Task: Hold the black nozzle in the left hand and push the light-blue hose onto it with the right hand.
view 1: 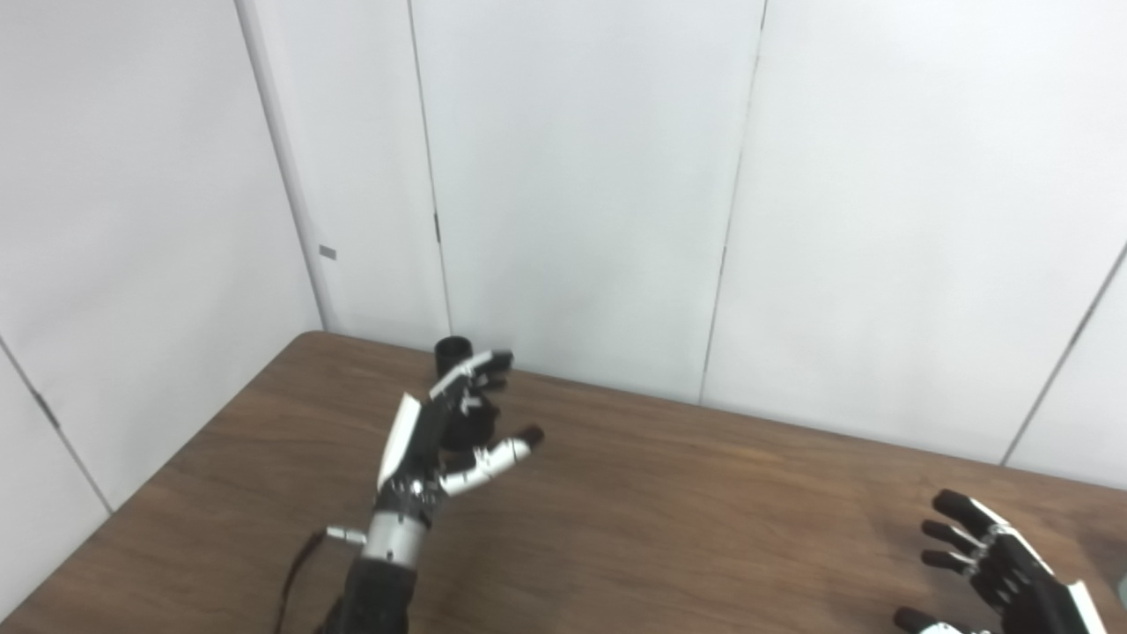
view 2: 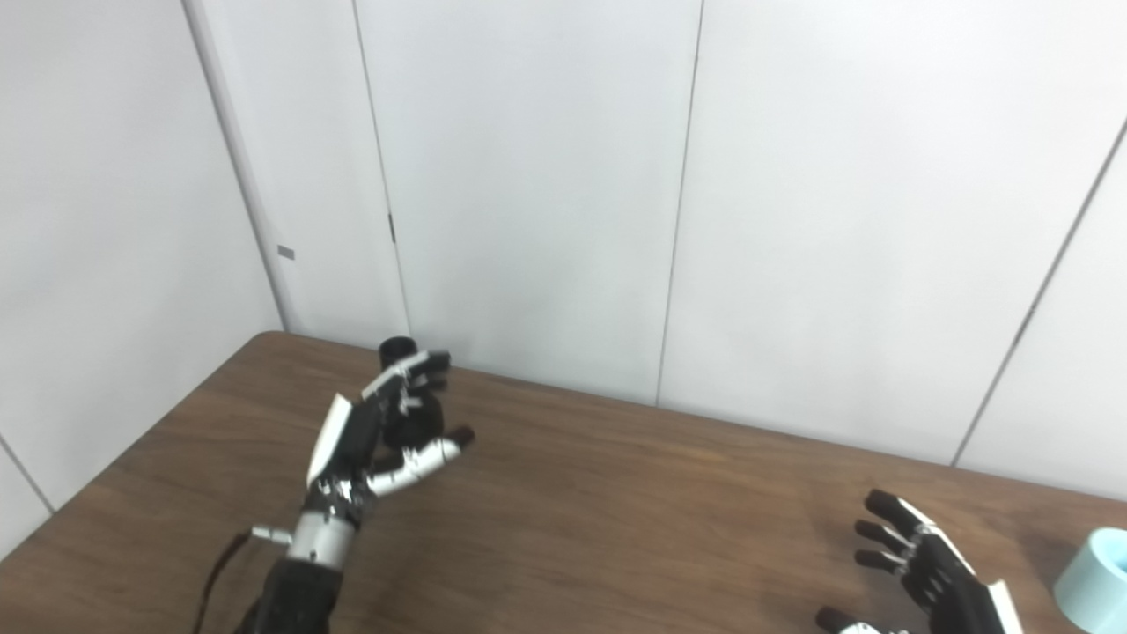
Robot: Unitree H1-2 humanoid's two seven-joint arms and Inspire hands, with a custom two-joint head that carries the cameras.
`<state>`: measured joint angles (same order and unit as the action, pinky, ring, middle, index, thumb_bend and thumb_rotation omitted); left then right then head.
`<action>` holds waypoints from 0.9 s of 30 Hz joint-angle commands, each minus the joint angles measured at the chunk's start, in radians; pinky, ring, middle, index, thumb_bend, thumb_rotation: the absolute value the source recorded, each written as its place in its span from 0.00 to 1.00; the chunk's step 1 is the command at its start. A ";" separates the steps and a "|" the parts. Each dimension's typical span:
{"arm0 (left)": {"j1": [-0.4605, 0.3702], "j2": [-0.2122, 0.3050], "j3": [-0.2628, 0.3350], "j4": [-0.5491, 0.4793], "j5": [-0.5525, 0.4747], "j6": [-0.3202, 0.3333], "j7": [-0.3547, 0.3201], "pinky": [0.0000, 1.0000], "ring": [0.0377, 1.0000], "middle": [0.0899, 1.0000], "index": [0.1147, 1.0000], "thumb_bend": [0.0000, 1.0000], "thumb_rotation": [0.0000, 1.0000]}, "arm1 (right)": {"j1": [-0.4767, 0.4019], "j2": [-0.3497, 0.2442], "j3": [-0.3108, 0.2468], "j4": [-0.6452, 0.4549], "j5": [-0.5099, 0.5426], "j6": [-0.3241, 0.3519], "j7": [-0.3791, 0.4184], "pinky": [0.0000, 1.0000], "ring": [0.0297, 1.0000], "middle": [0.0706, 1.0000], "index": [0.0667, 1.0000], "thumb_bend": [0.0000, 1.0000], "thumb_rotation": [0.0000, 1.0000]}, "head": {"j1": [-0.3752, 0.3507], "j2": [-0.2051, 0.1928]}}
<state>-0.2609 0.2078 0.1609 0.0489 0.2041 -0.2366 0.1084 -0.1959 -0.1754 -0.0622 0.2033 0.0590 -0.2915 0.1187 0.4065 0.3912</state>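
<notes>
Right eye view: light-blue hose (view 2: 1094,577) apparently at table (view 2: 616,528) edge.

The work surface is a table (view 1: 669,528) with a dark brown wood-grain top; its far edge runs close along the rear wall and its left corner is rounded. The rear wall consists of white panels (view 1: 581,176) joined by thin vertical seams; a second run of white panels (view 1: 132,220) stands at the left, meeting the rear wall at a pale corner post (view 1: 282,167); a small grey tag (view 1: 327,252) is fixed beside that post. Lighting is even and diffuse; the table top shows a soft sheen.
</notes>
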 commanded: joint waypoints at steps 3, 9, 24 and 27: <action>-0.060 0.001 0.040 -0.037 -0.001 -0.019 0.066 0.64 0.81 0.89 0.85 0.70 0.23 | -0.005 -0.008 -0.005 0.001 0.010 0.010 0.001 0.66 0.77 0.83 0.82 0.67 0.00 | 0.001 0.006; -0.097 0.010 0.069 -0.020 0.070 -0.047 0.159 0.70 0.88 0.98 0.96 0.67 0.25 | -0.007 -0.014 -0.002 0.014 0.004 0.005 0.004 0.62 0.76 0.82 0.81 0.67 0.00 | 0.004 0.005; -0.158 0.106 0.085 0.037 0.203 0.082 0.231 0.99 1.00 1.00 1.00 0.79 0.34 | -0.007 -0.019 0.002 0.007 -0.008 -0.001 0.004 0.58 0.72 0.81 0.81 0.67 0.00 | 0.000 0.002; -0.163 0.129 0.075 0.041 0.199 0.153 0.197 1.00 1.00 1.00 1.00 0.92 0.39 | -0.007 -0.018 0.003 0.005 -0.015 -0.002 -0.001 0.58 0.70 0.80 0.81 0.68 0.00 | -0.001 0.002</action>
<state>-0.3739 0.3049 0.2406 0.0987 0.3930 -0.0955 0.3137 -0.2025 -0.1851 -0.0588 0.2107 0.0503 -0.2709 0.1196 0.4065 0.3927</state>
